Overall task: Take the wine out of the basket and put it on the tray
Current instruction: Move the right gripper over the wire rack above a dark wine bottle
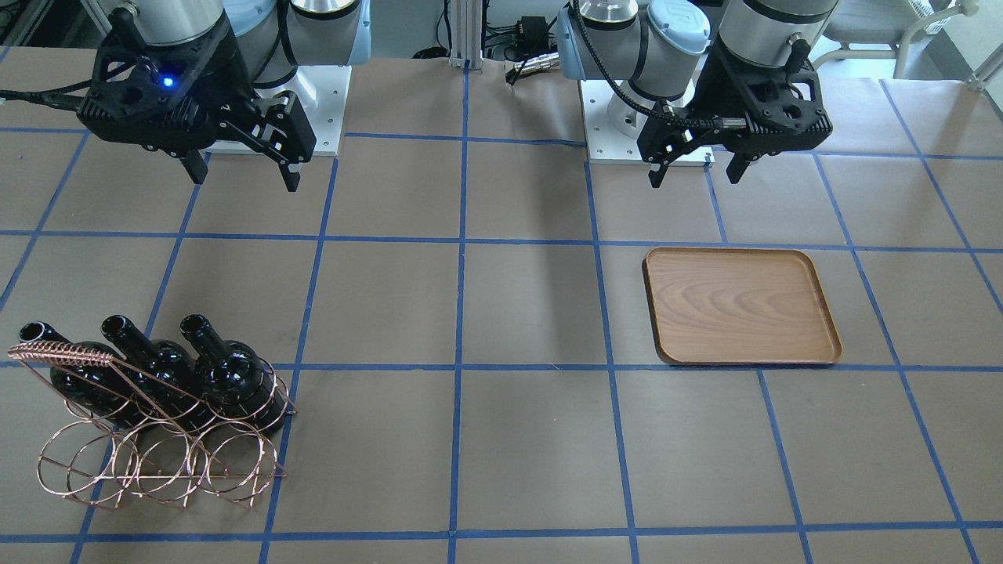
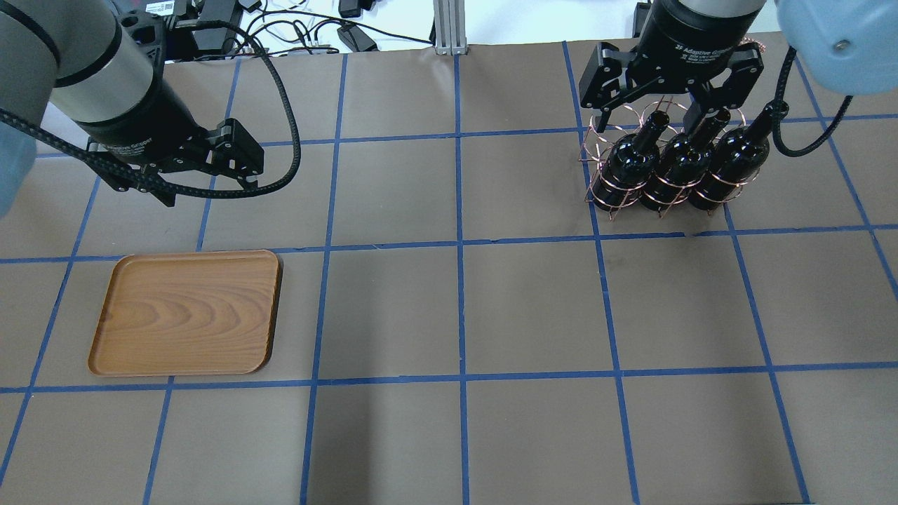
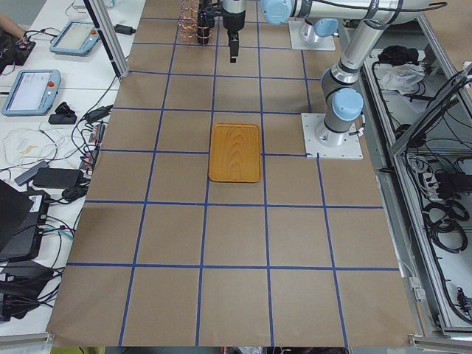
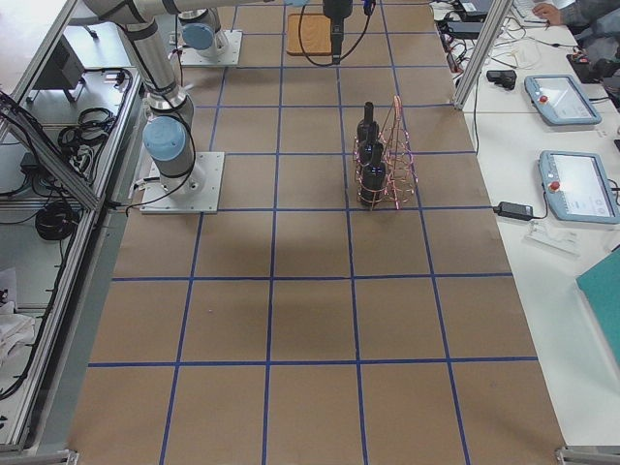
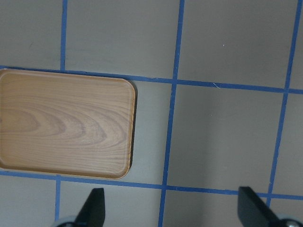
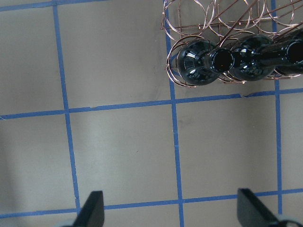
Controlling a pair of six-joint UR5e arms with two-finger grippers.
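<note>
Three black wine bottles (image 1: 231, 376) stand upright side by side in the copper wire basket (image 1: 157, 462), necks pointing up. They also show in the overhead view (image 2: 628, 165) and the right wrist view (image 6: 199, 64). My right gripper (image 1: 243, 178) is open and empty, raised on the robot's side of the basket (image 2: 596, 189), touching nothing; its fingertips (image 6: 92, 208) frame bare table. The wooden tray (image 1: 740, 305) lies empty on the other half. My left gripper (image 1: 693, 168) is open and empty, raised beside the tray (image 5: 66, 123).
The table is covered in brown paper with a blue tape grid. The white arm base plates (image 1: 313, 110) stand at the robot's edge. A black cable (image 2: 280, 140) hangs from the left arm. Operator tablets (image 4: 557, 97) lie on a side bench.
</note>
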